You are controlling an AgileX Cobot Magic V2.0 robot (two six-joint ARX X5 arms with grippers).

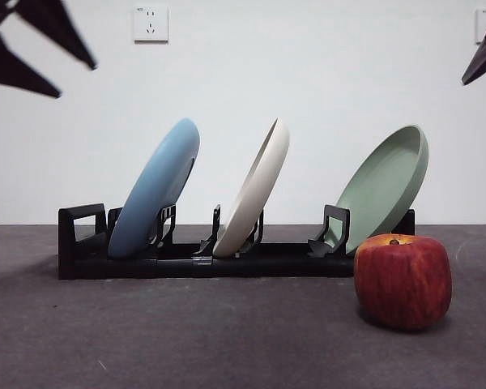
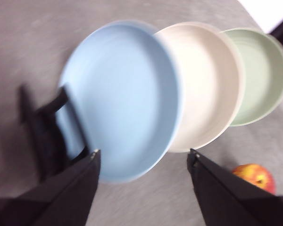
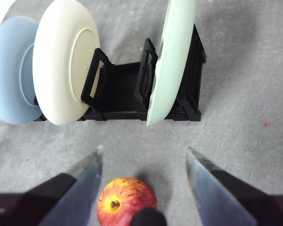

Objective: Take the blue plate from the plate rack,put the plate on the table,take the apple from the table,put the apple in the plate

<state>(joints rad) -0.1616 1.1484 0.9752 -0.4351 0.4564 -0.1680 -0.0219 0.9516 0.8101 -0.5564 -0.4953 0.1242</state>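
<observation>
Left wrist view, left hand (image 2: 144, 157) open, empty

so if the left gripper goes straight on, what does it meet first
Most likely the blue plate: the open left gripper points at its face, with nothing between in the wrist view. Depth is unclear.

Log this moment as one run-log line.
stage: pre-grasp | blue plate: in plate rack | apple: on table | left gripper: open, above plate | right gripper: open, above apple
</observation>
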